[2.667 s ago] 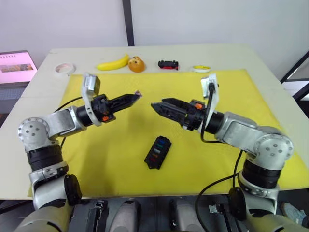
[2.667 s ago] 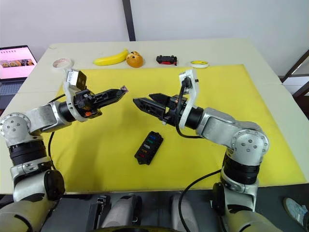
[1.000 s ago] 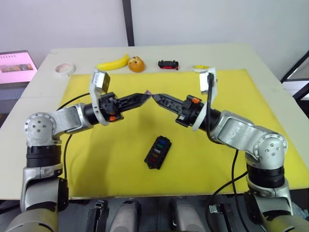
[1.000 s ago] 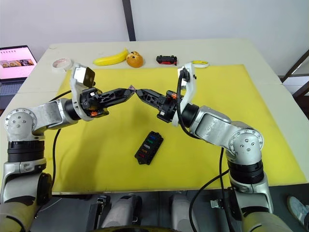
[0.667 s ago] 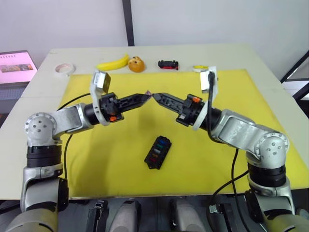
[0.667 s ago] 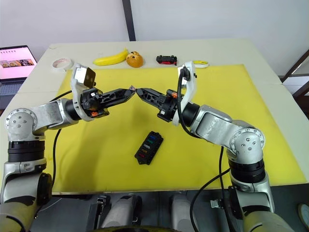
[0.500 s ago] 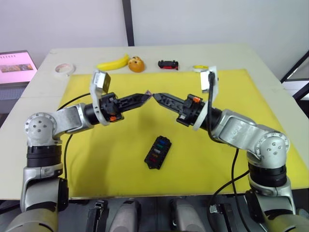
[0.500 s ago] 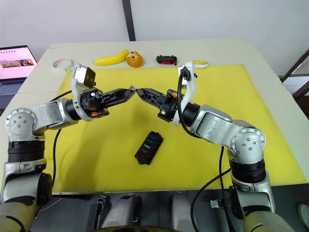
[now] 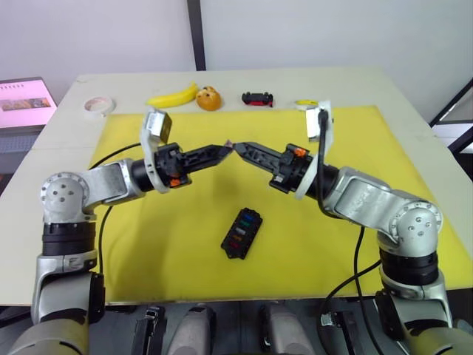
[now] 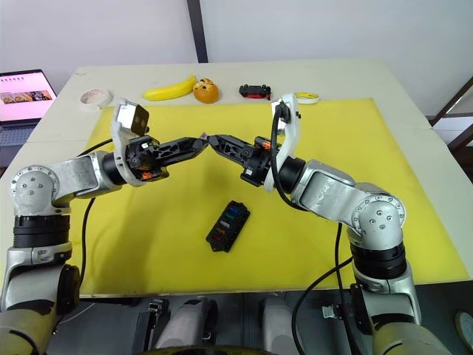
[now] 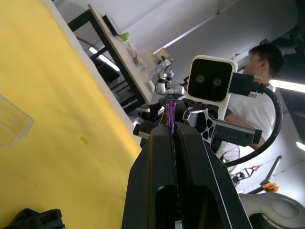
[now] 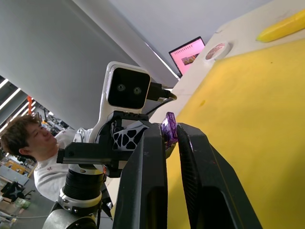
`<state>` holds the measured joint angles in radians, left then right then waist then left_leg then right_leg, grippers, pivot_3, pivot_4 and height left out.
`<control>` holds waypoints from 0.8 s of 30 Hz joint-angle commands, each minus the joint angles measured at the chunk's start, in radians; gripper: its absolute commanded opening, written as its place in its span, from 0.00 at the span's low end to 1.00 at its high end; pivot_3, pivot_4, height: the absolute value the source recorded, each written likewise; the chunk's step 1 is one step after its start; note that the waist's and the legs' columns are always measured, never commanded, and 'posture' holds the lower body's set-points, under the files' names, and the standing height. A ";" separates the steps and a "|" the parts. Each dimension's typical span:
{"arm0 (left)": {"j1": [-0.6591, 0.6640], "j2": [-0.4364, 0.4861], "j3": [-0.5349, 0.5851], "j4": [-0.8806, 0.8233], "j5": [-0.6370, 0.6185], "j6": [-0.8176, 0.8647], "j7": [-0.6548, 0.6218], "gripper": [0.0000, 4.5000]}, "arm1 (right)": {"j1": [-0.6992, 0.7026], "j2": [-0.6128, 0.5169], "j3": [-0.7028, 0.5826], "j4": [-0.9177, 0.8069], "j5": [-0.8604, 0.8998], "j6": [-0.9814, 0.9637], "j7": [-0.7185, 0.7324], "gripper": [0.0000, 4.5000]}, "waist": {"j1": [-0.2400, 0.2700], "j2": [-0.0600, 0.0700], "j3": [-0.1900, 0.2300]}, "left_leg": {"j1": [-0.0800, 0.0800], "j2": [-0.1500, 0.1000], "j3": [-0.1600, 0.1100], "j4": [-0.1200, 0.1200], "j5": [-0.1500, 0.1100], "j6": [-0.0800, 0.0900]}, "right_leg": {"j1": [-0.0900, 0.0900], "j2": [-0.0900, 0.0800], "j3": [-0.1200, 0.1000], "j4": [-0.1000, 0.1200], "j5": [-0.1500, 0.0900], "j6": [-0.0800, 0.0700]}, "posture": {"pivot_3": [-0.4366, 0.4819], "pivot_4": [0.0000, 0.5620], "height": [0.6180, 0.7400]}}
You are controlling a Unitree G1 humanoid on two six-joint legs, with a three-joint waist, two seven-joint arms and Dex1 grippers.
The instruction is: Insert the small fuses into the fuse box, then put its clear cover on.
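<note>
My left hand (image 9: pixel 226 149) is pinched tight on a small purple fuse (image 11: pixel 170 109) and held up over the yellow mat (image 9: pixel 355 140), tip to tip with my right hand (image 9: pixel 239 149). The right hand's fingers (image 12: pixel 150 157) stand slightly parted, one on each side of that fuse; I can't tell whether they touch it. The fuse box (image 9: pixel 242 232) lies flat on the mat below and nearer me, several coloured fuses seated in it. The clear cover (image 11: pixel 12 128) lies on the mat, apart from the box.
</note>
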<state>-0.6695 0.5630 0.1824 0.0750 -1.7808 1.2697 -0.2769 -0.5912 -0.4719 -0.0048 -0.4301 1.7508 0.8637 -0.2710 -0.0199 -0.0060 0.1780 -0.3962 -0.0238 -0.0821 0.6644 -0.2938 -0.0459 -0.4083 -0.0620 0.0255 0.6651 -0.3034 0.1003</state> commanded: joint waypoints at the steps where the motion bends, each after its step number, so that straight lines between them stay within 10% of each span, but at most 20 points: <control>1: -0.022 0.004 0.010 -0.021 -0.033 -0.017 -0.009 0.00 | -0.028 0.004 0.002 -0.021 0.017 -0.016 0.013 0.11 | 0.000 0.000 0.000 | 0.000 0.000 0.000 0.000 0.000 0.000 | 0.000 0.000 0.000 0.000 0.000 0.000 | 0.48 0.27 1.00; 24: -0.023 0.004 -0.006 -0.042 -0.055 -0.024 -0.010 0.00 | -0.020 -0.015 0.009 -0.018 0.025 -0.004 0.006 0.11 | 0.000 0.000 0.000 | 0.000 0.000 0.000 0.000 0.000 0.000 | 0.000 0.000 0.000 0.000 0.000 0.000 | 0.48 0.27 1.00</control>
<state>-0.6702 0.5629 0.1719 0.0717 -1.8010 1.2573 -0.2761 -0.6016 -0.4818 -0.0010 -0.4274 1.7553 0.8631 -0.2705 -0.0200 -0.0060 0.1780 -0.3962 -0.0238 -0.0820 0.6645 -0.2938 -0.0459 -0.4084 -0.0620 0.0254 0.6651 -0.3034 0.1003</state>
